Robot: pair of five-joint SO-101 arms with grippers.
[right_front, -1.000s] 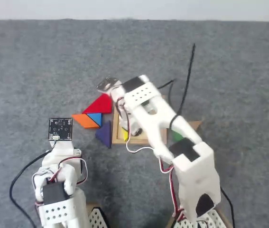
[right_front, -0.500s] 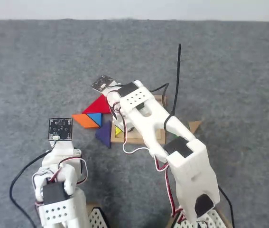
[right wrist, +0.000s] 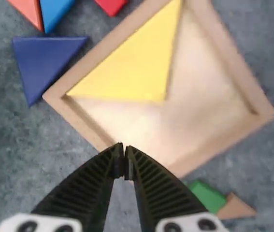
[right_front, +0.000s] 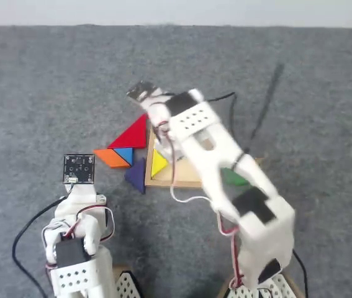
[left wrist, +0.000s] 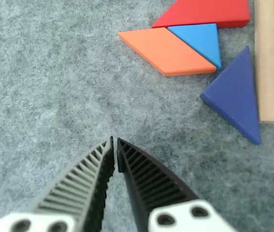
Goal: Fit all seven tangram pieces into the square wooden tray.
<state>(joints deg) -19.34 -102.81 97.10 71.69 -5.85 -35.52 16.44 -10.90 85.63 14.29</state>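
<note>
The square wooden tray (right_front: 157, 182) (right wrist: 93, 63) holds a yellow triangle (right_front: 158, 162) (right wrist: 137, 67) against one corner. Beside it on the carpet lie a red triangle (right_front: 132, 135), an orange parallelogram (right_front: 108, 156), a small blue triangle (right_front: 125, 154) and a dark blue triangle (right_front: 136, 176) (right wrist: 42, 60). A green piece (right_front: 234, 177) (right wrist: 204, 195) and a tan piece (right wrist: 236, 208) sit on the tray's other side. My right gripper (right wrist: 123, 162) hovers shut and empty over the tray's rim. My left gripper (left wrist: 115, 145) is shut and empty above bare carpet, short of the orange parallelogram (left wrist: 165, 50) and dark blue triangle (left wrist: 236, 96).
Grey carpet covers the whole table. The right arm (right_front: 191, 121) stretches over the tray and hides much of it from above. The left arm (right_front: 76, 236) stands folded at the near left. A black cable (right_front: 266, 105) trails behind the right arm.
The right arm swung left, then back to the right, and more of the yellow triangle in the tray now shows. The left arm has kept still.
</note>
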